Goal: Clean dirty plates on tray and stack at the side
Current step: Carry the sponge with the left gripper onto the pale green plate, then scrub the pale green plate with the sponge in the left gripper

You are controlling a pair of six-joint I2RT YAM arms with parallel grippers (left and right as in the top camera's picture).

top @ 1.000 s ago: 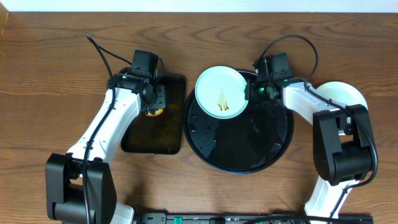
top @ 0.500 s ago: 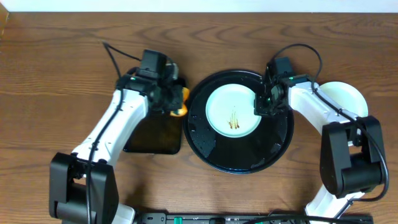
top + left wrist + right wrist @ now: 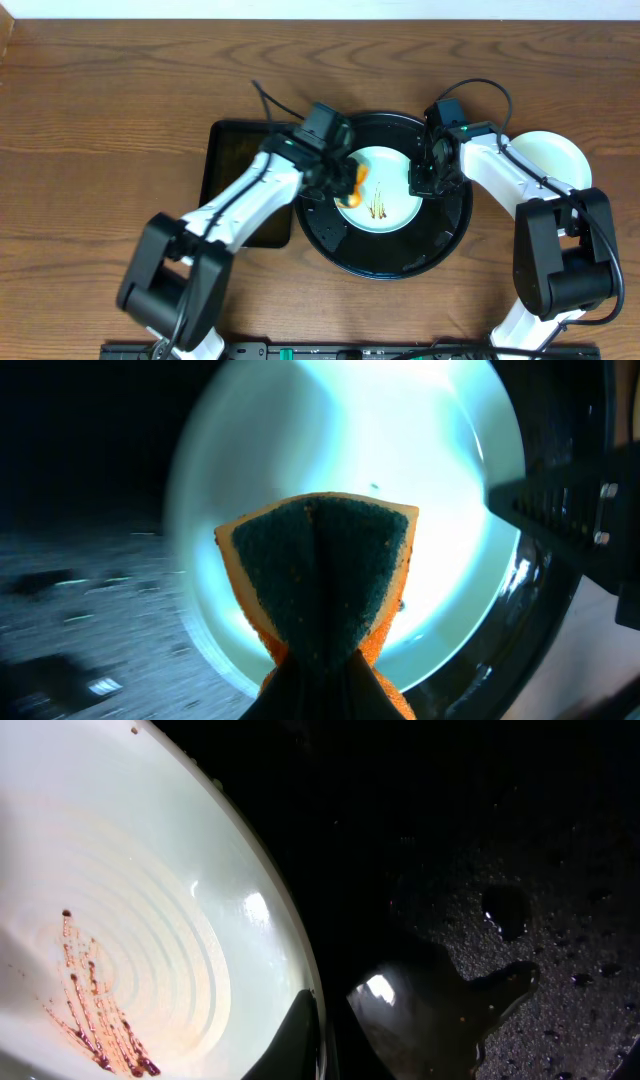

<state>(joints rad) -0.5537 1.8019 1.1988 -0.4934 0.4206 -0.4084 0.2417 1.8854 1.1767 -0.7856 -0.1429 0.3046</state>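
Closest in, on the left wrist cam: the left gripper (image 3: 318,698) at the bottom edge is pinched tight on a folded sponge (image 3: 318,575), orange with a dark green scrub face pointing at the camera. The sponge sits over the lower middle of the plate (image 3: 400,450). The plate looks pale blue-white here and pretty blown out by glare, so I can't tell if the sponge is actually touching it.

Right wrist cam: the right gripper (image 3: 335,1035) at bottom centre has the plate's rim clamped. One finger is on the inside of the plate, the other outside, over the round tray (image 3: 520,840), which is black and beaded with water drops. Thin brown smears (image 3: 95,1015) run across the lower left of that frame, on the plate's ringed inside.

From overhead, the plate is in the middle of the round tray, a bit toward the upper half. The sponge is at its left edge, the right gripper on its right edge, and the smears are in its lower middle. Just left of the round tray there's a rectangular tray (image 3: 225,160), partly under the left arm. Over at the right of the frame a second plate (image 3: 555,152), whitish, sits on the wood table (image 3: 100,100) off the tray, partly hidden by the right arm.
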